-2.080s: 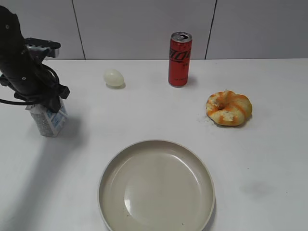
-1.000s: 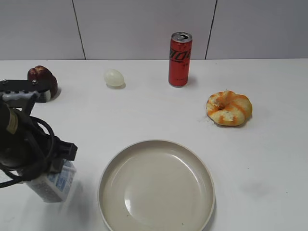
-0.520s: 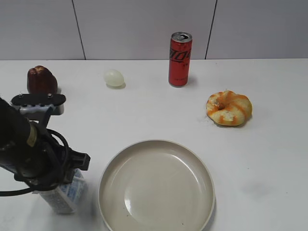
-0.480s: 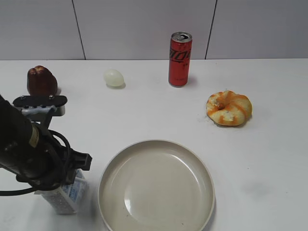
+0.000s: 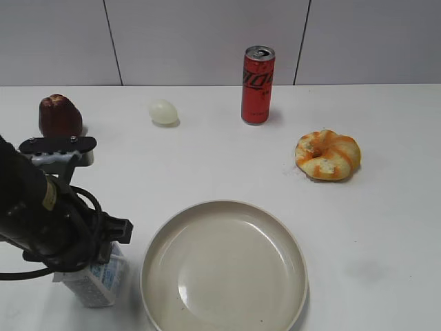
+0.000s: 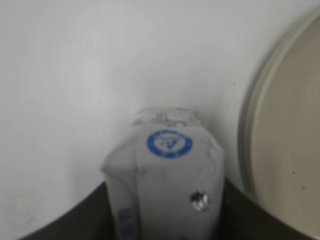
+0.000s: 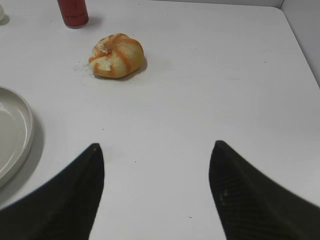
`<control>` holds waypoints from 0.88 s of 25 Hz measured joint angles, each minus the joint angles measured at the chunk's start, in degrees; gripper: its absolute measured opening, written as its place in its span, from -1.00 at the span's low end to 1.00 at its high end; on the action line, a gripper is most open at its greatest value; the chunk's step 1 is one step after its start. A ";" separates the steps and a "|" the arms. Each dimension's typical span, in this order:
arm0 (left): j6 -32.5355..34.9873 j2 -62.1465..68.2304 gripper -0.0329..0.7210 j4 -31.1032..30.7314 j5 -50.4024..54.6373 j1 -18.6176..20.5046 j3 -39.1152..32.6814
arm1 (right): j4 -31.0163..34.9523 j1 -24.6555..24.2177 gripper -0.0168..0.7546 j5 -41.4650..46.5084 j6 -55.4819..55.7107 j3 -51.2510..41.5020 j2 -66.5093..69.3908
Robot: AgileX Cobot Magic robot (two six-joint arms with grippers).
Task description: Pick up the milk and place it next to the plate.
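The milk (image 5: 96,281), a small white carton with blue print, stands on the table just left of the plate (image 5: 224,265), a large cream dish at the front centre. My left gripper (image 5: 88,258) is opening around the milk from above. In the left wrist view the milk (image 6: 167,175) sits between the dark fingers of the left gripper (image 6: 165,205), with the plate's rim (image 6: 255,130) close on the right. My right gripper (image 7: 156,150) is open and empty over bare table, and is out of the exterior view.
A red can (image 5: 258,84) stands at the back centre, a pale egg (image 5: 163,111) to its left, a dark red fruit (image 5: 59,115) at the far left. An orange-glazed doughnut (image 5: 327,154) lies at the right and shows in the right wrist view (image 7: 117,55).
My left gripper carried the milk from the back left toward the front, to beside the plate's left rim, and lowered it there. In the last half second it barely moved.
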State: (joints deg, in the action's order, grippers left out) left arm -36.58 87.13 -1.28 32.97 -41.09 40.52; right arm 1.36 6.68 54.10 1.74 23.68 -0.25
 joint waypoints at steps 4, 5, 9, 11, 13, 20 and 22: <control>0.66 -0.60 0.49 0.07 -0.23 -0.07 0.00 | 0.00 0.00 0.34 0.00 0.00 0.00 0.00; 0.64 -1.13 0.63 0.07 -0.23 -0.07 0.00 | 0.00 0.00 0.34 0.00 0.00 0.00 0.00; 0.66 -4.78 0.81 -1.73 0.32 0.00 0.00 | 0.00 0.00 0.34 0.00 0.00 0.00 0.00; 0.86 -7.44 0.81 -3.65 1.06 0.58 0.00 | 0.00 0.00 0.34 0.00 0.00 0.00 0.00; 2.57 -10.68 0.80 -4.37 2.69 2.14 0.66 | 0.00 0.00 0.34 0.00 0.00 0.00 0.00; 18.98 -17.65 0.72 -4.55 12.21 16.18 8.05 | 0.00 0.00 0.34 0.00 0.00 0.00 0.00; 24.95 -17.90 0.67 -4.10 14.95 21.35 9.63 | 0.00 0.00 0.34 0.00 0.00 0.00 0.00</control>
State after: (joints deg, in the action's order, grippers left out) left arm -11.63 69.24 -5.38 47.92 -19.74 50.15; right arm 1.36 6.68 54.10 1.74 23.68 -0.25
